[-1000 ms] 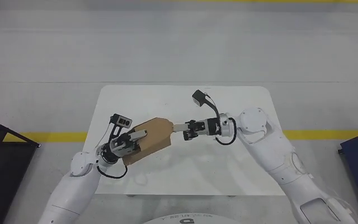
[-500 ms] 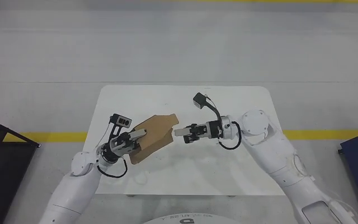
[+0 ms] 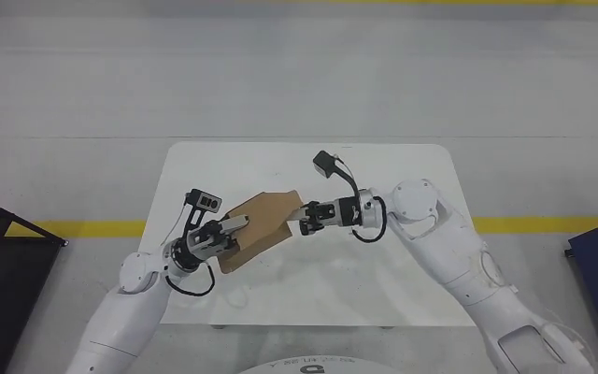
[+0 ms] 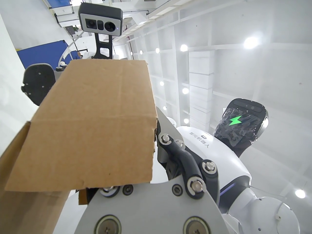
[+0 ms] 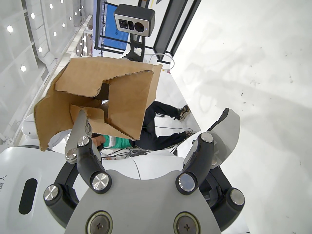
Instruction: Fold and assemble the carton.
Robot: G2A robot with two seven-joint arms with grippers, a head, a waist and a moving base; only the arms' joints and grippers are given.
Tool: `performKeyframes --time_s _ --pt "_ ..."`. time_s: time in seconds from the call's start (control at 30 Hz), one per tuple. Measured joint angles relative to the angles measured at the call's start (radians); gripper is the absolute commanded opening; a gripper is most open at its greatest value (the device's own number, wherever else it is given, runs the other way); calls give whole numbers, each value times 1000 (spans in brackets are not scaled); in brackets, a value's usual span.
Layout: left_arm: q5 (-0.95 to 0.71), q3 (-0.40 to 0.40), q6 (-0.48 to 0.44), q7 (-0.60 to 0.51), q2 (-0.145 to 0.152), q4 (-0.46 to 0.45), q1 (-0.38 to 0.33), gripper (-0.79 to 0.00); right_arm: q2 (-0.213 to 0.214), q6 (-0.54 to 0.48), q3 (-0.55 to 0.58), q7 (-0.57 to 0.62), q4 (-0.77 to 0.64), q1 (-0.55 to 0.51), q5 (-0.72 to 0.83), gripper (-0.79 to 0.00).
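Partly done: we see the carton (image 3: 264, 221) opened to a tube, left hand (image 3: 228, 229) clamped on its wall; right hand (image 3: 302, 221) spread at the end flaps (image 5: 73, 83), not yet folded

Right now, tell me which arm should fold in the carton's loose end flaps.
Right. The right fingers stand open at the open end of the carton, one touching a loose flap. The left fingers are clamped on the carton's far side, so they probably should just hold it.
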Motion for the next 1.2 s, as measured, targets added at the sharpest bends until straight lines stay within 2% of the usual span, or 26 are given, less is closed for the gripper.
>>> performKeyframes --time_s 0.27,0.4,0.83,1.07,1.2 --pt "17 -11 -7 17 -3 4 8 -785 12 -76 98 -19 3 -69 137 0" --pt "28 -8 -5 21 -5 5 6 -785 15 -92 107 -4 -10 -85 152 0" --pt "36 -4 -4 22 -12 13 0 -785 4 31 -15 -43 -39 -16 -82 0" --pt "11 -10 -2 4 -15 16 2 -785 2 61 -38 -53 -36 0 -137 0" --pt "-1 -15 1 -9 -16 15 4 -785 4 43 -25 -62 -34 -9 -118 0"
